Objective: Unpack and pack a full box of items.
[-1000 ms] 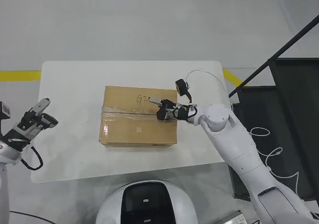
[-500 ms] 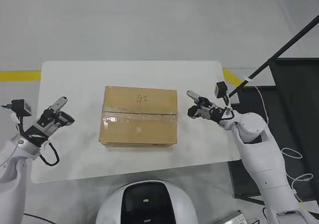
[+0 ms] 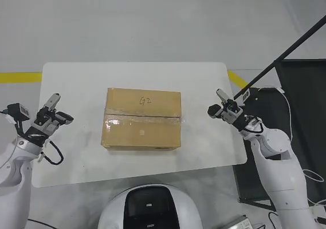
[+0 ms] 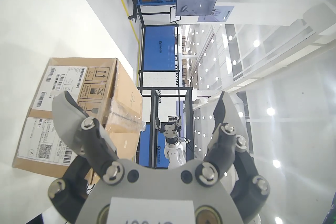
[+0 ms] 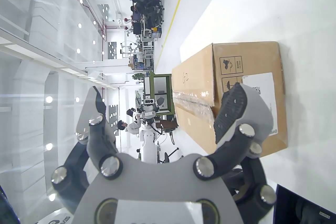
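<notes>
The cardboard box [image 3: 142,118] sits near the middle of the white worktop [image 3: 77,86], flat on its base with its top flaps closed. A strip of clear, crinkled tape [image 3: 142,117] runs along the seam of the flaps from the 9 o'clock side to the 3 o'clock side, and a handwritten mark is on the flap toward 12 o'clock. In the left wrist view the box [image 4: 99,83] shows white printed labels [image 4: 60,78] on the end that faces that arm. In the right wrist view the box [image 5: 249,57] shows another white label [image 5: 258,86] on its opposite end.

The left gripper [image 3: 57,109] is at the box's 9 o'clock, over the worktop near its edge and well apart from the box. Its fingers [image 4: 65,107] are spread wide with nothing between them, as the left gripper [image 4: 143,101] shows in its own wrist view.

The right gripper [image 3: 215,102] is at the box's 3 o'clock, over the worktop close to that edge and also clear of the box. The right gripper [image 5: 165,93] likewise has its fingers [image 5: 231,109] wide apart and holds nothing.

On the floor a yellow line [image 3: 8,77] runs past the worktop at 9 o'clock, and a black metal frame [image 3: 306,86] stands beyond the worktop at 3 o'clock.
</notes>
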